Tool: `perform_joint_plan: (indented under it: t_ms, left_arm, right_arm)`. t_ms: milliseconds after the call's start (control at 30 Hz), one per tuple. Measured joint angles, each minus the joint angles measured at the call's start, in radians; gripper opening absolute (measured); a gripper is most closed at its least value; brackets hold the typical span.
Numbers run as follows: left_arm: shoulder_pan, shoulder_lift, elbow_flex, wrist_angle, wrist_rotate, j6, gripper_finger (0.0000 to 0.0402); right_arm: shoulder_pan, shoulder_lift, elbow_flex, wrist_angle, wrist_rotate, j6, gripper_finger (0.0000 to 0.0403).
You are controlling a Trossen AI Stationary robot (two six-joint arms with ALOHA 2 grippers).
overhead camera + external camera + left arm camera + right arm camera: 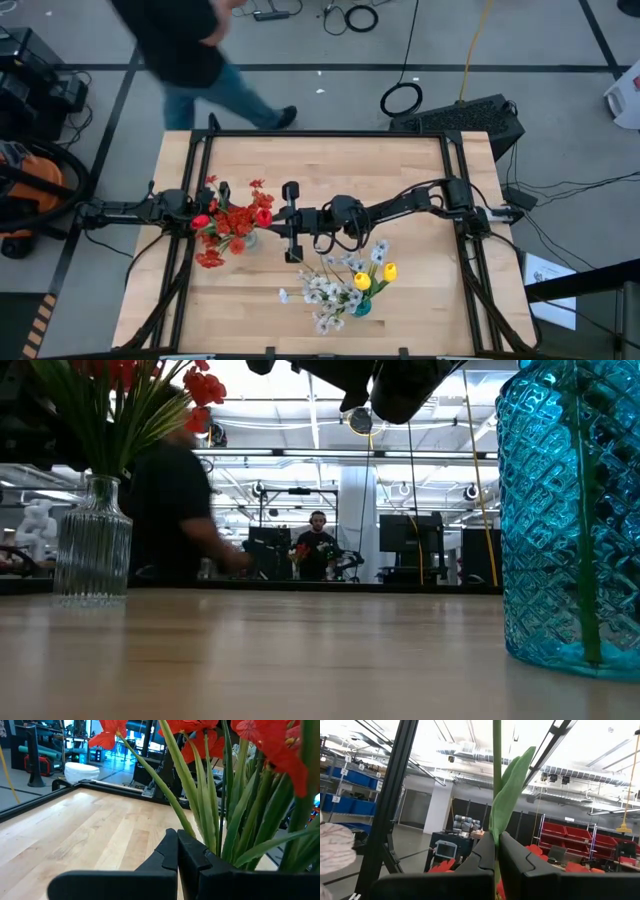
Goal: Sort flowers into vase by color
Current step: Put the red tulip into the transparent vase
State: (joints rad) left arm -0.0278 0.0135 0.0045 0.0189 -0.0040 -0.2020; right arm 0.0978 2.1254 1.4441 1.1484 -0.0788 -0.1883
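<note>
We are seeing the right gripper (496, 851) pinching a green stem (496, 780), fingers pressed together on it; the stem's long axis is running straight out past the fingertips, a leaf alongside. In the high view the right gripper (292, 222) is sitting mid-table, just beside the red bunch (232, 222) in the clear ribbed vase (92, 545), so we are judging the held stem as bound for that vase, which lies toward the left arm's side. The stem's bloom is showing at the fingertips there, a red tulip. The left gripper (176, 851) is pressed shut on nothing, waiting right against the red stalks. The white and yellow bunch (350, 285) is standing in the blue vase (575, 510), well apart toward the table's near edge.
</note>
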Motion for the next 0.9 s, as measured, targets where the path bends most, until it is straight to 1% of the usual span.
perform_joint_plan:
  t_ms: [233,433,900]
  left_arm:
    - [0.0,0.0,0.0,0.0,0.0,0.0,0.0]
    - [0.0,0.0,0.0,0.0,0.0,0.0,0.0]
    - [0.0,0.0,0.0,0.0,0.0,0.0,0.0]
  right_arm:
    - [0.0,0.0,0.011,-0.007,0.0,-0.004,0.0]
    - [-0.006,0.0,0.059,-0.109,-0.001,-0.037,0.0]
    - [-0.012,0.0,0.063,-0.116,-0.005,0.008,0.0]
